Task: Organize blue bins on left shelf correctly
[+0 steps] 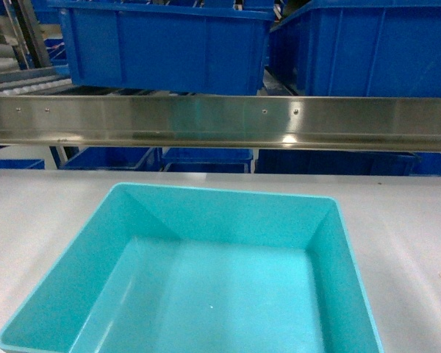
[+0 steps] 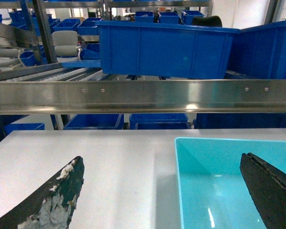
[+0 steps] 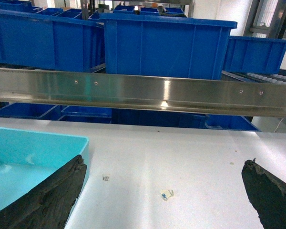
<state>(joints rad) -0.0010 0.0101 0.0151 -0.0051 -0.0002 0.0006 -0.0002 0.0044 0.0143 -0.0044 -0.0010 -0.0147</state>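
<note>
A light turquoise bin (image 1: 206, 279) sits empty on the white table in the head view, close to me. Its left wall shows in the left wrist view (image 2: 229, 186) and its right corner in the right wrist view (image 3: 33, 157). My left gripper (image 2: 162, 164) is open, one finger over the table, the other over the bin's inside. My right gripper (image 3: 164, 169) is open too, straddling the bin's right wall and bare table. Neither gripper shows in the head view. The steel shelf beam (image 1: 220, 121) crosses just behind the bin.
Dark blue ribbed crates (image 1: 165, 44) stand on the shelf above the beam, and more (image 1: 206, 158) sit below it. White roller tracks (image 2: 52, 74) show at the left. A paper scrap (image 3: 166, 194) and a small tag (image 3: 105, 178) lie on the table (image 1: 44, 213).
</note>
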